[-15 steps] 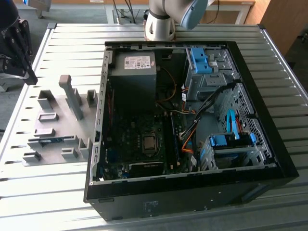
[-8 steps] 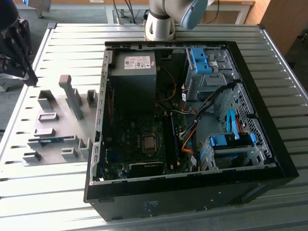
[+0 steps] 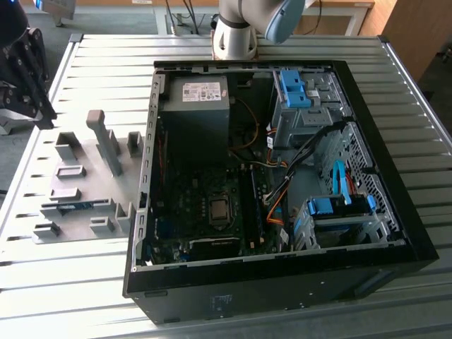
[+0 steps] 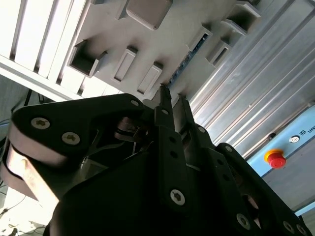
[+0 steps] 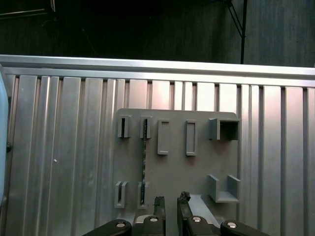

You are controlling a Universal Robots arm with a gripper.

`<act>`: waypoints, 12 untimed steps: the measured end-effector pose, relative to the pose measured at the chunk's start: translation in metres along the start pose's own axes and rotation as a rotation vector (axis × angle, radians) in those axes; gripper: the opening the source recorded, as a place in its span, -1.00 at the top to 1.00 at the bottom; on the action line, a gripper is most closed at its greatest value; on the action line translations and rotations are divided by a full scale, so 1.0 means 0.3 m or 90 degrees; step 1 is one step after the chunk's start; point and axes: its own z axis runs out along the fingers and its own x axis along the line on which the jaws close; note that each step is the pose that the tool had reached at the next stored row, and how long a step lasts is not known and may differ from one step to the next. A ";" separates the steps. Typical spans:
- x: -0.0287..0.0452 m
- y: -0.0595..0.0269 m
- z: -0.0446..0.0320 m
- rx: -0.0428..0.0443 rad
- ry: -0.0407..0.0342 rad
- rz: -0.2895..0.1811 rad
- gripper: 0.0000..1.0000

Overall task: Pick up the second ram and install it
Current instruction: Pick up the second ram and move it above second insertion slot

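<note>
Over slatted tabletop, near grey fixture: tool seen with fingers narrowly parted, nothing pinched. Second ram seated on edge in fixture slots, untouched. Open computer case set beside fixture.

Place: a robot lab or workshop.
Signs: my ribbed aluminium-profile table, red round emergency-stop button, opened black desktop computer case.
</note>
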 end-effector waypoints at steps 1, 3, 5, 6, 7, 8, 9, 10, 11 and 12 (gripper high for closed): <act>0.000 0.000 0.001 0.0001 0.0000 0.000 0.51; 0.000 0.000 0.004 0.0000 0.0000 0.000 0.51; 0.001 0.000 0.006 -0.0001 0.0000 0.000 0.51; 0.001 0.000 0.007 -0.0001 0.0001 0.000 0.51; 0.001 0.000 0.008 -0.0001 0.0000 0.000 0.51; 0.001 0.000 0.009 -0.0001 0.0000 0.000 0.51; 0.001 0.000 0.010 -0.0001 0.0000 0.000 0.51; 0.001 0.000 0.011 0.0000 0.0000 0.000 0.51; 0.001 0.000 0.012 0.0000 0.0000 0.000 0.49; 0.001 0.000 0.013 0.0000 0.0000 0.000 0.49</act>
